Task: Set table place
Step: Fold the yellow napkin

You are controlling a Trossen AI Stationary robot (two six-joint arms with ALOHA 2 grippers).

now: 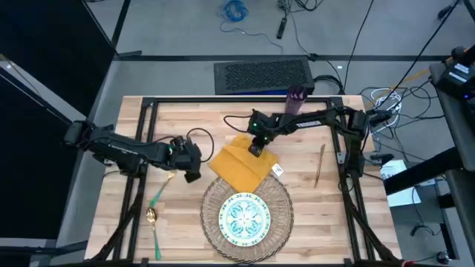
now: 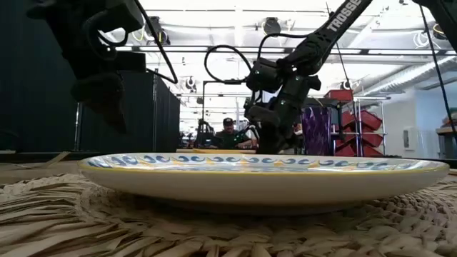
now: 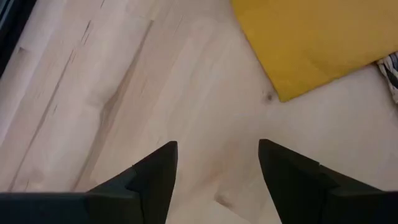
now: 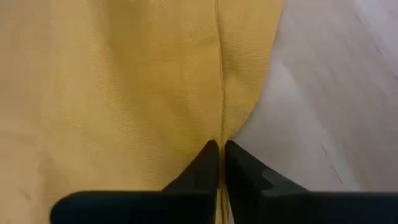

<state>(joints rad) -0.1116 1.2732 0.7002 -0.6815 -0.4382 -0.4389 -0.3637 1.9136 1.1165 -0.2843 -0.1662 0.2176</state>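
We see the right gripper at the far edge of the mustard napkin, its fingers pinched together on a raised fold of the cloth. The napkin lies on the table mid-board, its near corner overlapping the far rim of the woven placemat, which carries the blue-green plate near the front edge. The left gripper hovers just left of the napkin over bare wood, fingers spread apart and holding nothing.

Open board remains between the napkin and the slim knife on the right, and behind the napkin toward the purple cup at the far rail. The green-handled fork and spoon lie left of the placemat, near the left gripper. Black frame rails cross the table's sides.

In the low view we see a seated person far back in the room, under a bright ceiling.
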